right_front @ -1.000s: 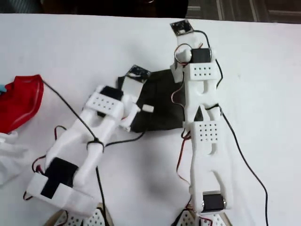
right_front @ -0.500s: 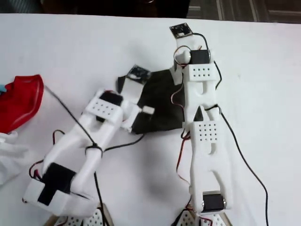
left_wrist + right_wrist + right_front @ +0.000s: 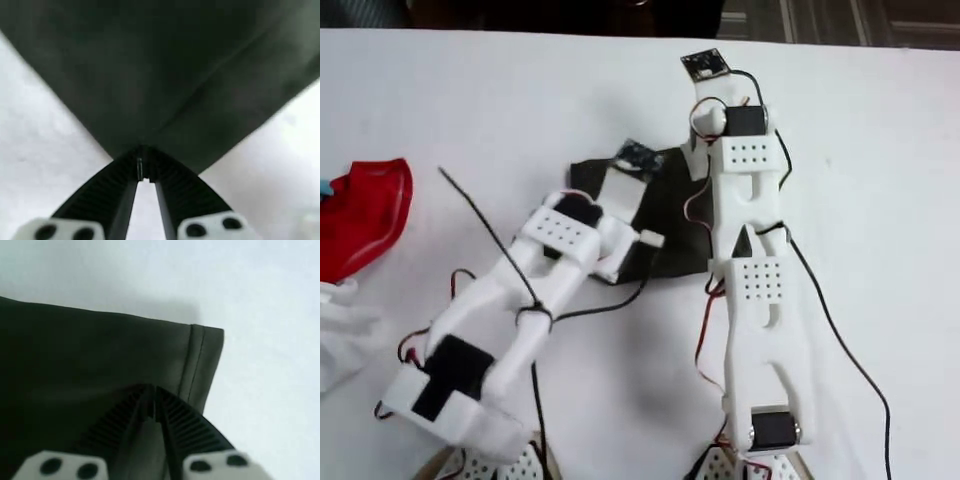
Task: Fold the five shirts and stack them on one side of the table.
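Both grippers are clenched on the dark shirt (image 3: pixel 670 205) at the centre of the white table (image 3: pixel 880 140). The left gripper (image 3: pixel 142 165) pinches a pointed fold of the cloth. The right gripper (image 3: pixel 151 397) bites the fabric just beside a stitched hem corner. At the frame's left edge lie a red shirt (image 3: pixel 365 215) and, below it, a white garment (image 3: pixel 338 340), both well apart from the dark shirt.

From above, the two arms cover most of the black shirt (image 3: pixel 672 195). The red shirt (image 3: pixel 365 215) and a white cloth (image 3: pixel 340 335) are cut off at the bench's left side.
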